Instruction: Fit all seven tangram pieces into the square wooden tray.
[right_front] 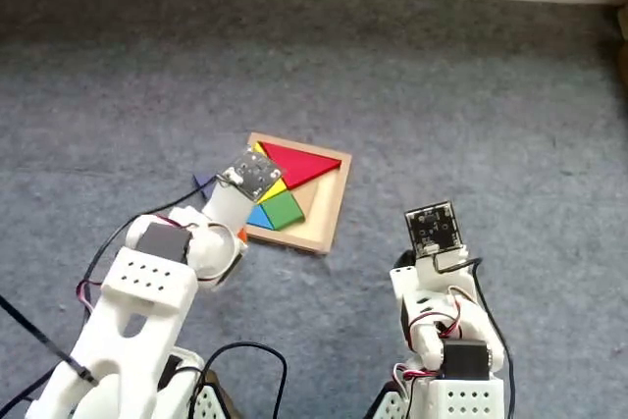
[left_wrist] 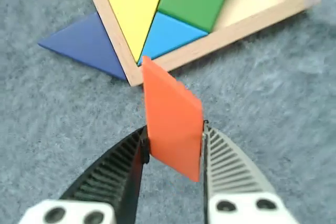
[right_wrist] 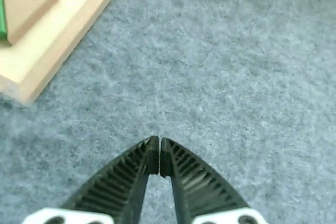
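orange piece point(left_wrist: 171, 109), clamped in left claw point(left_wrist: 174, 129)

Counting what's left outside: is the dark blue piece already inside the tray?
No, the dark blue piece lies on the carpet, outside the tray.

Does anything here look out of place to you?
Yes: a dark blue piece lies on the carpet outside the tray, against its rim, and the left pincer holds an orange piece just off its corner. Both belong inside.
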`<state>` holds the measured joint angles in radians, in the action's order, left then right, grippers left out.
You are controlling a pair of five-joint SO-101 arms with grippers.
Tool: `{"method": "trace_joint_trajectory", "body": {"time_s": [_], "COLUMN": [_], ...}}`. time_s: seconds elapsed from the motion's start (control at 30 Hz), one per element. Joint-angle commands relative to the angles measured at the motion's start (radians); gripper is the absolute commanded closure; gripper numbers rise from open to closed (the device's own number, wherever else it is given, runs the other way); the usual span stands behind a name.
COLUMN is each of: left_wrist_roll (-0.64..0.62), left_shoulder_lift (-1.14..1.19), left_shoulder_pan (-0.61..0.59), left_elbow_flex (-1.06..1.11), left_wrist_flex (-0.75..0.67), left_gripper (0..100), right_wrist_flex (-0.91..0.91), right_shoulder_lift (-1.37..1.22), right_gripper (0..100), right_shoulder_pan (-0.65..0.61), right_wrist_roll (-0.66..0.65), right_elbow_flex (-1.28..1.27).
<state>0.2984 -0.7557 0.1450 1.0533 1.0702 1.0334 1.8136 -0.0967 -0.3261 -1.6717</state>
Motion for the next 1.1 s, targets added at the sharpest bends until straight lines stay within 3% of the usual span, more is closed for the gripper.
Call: {"method": "trace_joint_trajectory", "body": {"time_s": [0.0, 0.1, 0.33, 0.47, 0.73, 1.07], "left_wrist_roll": [-0.02, -0.018, -0.025, -0.081, -0.08, -0.081], "left_shoulder_lift": [-0.021, -0.021, -0.021, -0.027, -0.022, -0.018], "left_shoulder_pan": [0.018, 0.025, 0.016, 0.002, -0.007, 0.213], "left_elbow_flex": [-0.03, -0.03, -0.03, -0.038, -0.022, -0.005], "left_wrist_flex": [-0.055, -0.057, -0.052, -0.052, -0.046, 0.028], "left_gripper": [94, 93, 74, 74, 74, 73], "right_wrist_flex": [-0.012, -0.012, -0.012, -0.012, -0.012, -0.012], "right_shoulder_lift": [-0.007, -0.007, -0.007, -0.007, -0.007, -0.007], "right_gripper": [97.9, 97.9, 97.9, 97.9, 97.9, 97.9], "right_shoulder_pan": [0.013, 0.013, 0.013, 0.013, 0.013, 0.013], "right_wrist_roll": [0.003, 0.003, 0.003, 0.003, 0.003, 0.003], "right_elbow_flex": [-0.151, -0.151, -0.151, -0.151, -0.151, -0.151]}}
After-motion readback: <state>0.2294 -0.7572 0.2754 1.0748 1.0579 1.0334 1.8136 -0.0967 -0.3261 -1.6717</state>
